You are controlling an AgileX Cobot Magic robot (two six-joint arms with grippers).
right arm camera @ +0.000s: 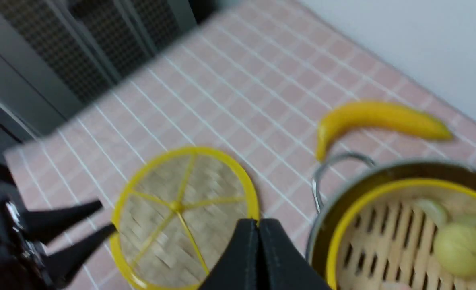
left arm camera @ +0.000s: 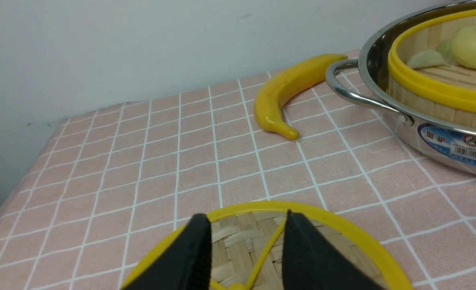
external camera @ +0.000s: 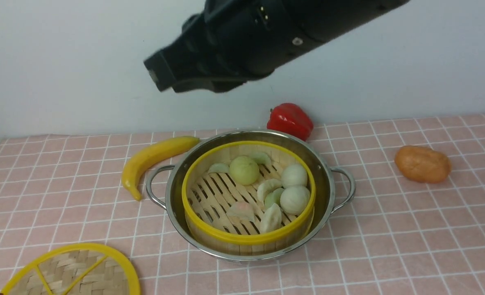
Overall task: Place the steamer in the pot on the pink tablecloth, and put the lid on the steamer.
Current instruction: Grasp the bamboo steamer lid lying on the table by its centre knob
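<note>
Since the steamer (external camera: 226, 192) already sits inside the pot (external camera: 172, 192), step left: only the lid (external camera: 74, 272) is unplaced, so I judge that covering the basket comes next.
lid: flat on the pink tablecloth (external camera: 390, 246) at the near left corner, well apart from the pot, spokes facing up.
left gripper (left arm camera: 246, 217): jaws apart over the lid with one spoke seen between them, apparently lined up to pinch it; it is not touching that spoke, but I cannot tell whether it touches the lid elsewhere.
right gripper (right arm camera: 258, 220): fingers pressed together on nothing, hanging high between lid and pot, probably clear of the left arm's work.
steamer: mid-bench, nested toward the pot's near wall, with bare steel showing at the far side; the dumplings (external camera: 294, 199) lie mostly to its right.
banana (external camera: 152, 157): left of the pot, its far tip by the rim.
orange lump (external camera: 422, 164): right, well apart.
red pepper (external camera: 290, 119): just behind the pot.
bench: covered by the checked cloth, which lies flat.
room: a plain pale wall (external camera: 62, 61) closes the far side; dark grilled panels (right arm camera: 60, 48) show blurred past the left edge.
</note>
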